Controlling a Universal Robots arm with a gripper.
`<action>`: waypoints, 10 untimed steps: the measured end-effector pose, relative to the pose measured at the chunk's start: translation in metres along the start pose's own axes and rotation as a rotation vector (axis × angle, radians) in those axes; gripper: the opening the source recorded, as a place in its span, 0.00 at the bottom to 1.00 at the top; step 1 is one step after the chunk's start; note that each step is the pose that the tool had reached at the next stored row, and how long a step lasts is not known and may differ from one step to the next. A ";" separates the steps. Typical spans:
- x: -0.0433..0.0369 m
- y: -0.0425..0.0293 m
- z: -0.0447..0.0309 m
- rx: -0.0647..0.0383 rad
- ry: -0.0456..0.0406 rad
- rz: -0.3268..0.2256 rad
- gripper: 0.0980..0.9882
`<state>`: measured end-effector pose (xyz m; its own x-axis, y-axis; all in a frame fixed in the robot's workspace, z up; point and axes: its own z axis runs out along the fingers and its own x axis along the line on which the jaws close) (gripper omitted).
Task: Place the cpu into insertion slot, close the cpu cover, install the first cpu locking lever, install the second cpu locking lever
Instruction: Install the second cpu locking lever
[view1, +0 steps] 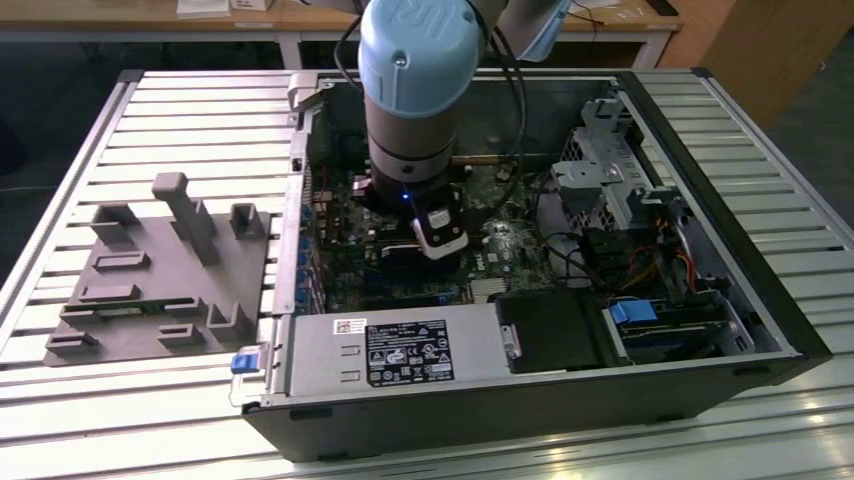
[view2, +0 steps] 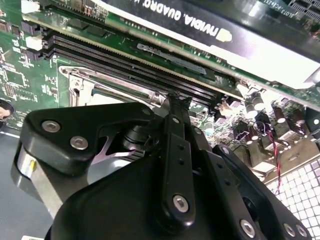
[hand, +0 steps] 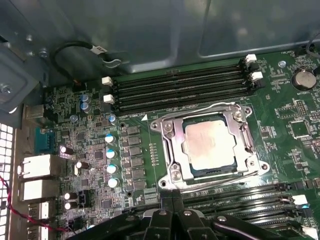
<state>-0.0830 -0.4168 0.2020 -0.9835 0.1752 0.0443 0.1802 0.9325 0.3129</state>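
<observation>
Hovering inside the computer case (view1: 534, 410), at twelve o'clock from the power supply (view1: 334, 360) in the exterior view, the gripper (view1: 438, 240) has its fingers (view2: 175, 150) pinched together on nothing, just beside the cpu cover (hand: 170, 150). The cpu (hand: 210, 145) lies in the insertion slot (hand: 227, 171) beneath it. A sideways slip could gouge the motherboard (hand: 100, 150).

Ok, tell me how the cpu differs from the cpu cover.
The cpu is a solid dull grey plate; the cpu cover is an open frame with a window. The cpu is smaller and sits inside the cpu cover's window. Both are square, metal and lie flat.
</observation>
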 end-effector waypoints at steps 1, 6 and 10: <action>0.0001 0.0007 0.0003 0.000 0.0000 0.000 0.00; 0.0003 0.0023 -0.0015 0.000 0.0001 0.000 0.00; 0.0006 0.0040 -0.0063 -0.002 0.0002 0.000 0.00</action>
<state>-0.0830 -0.4149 0.2092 -0.9836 0.1750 0.0445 0.1801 0.9321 0.3143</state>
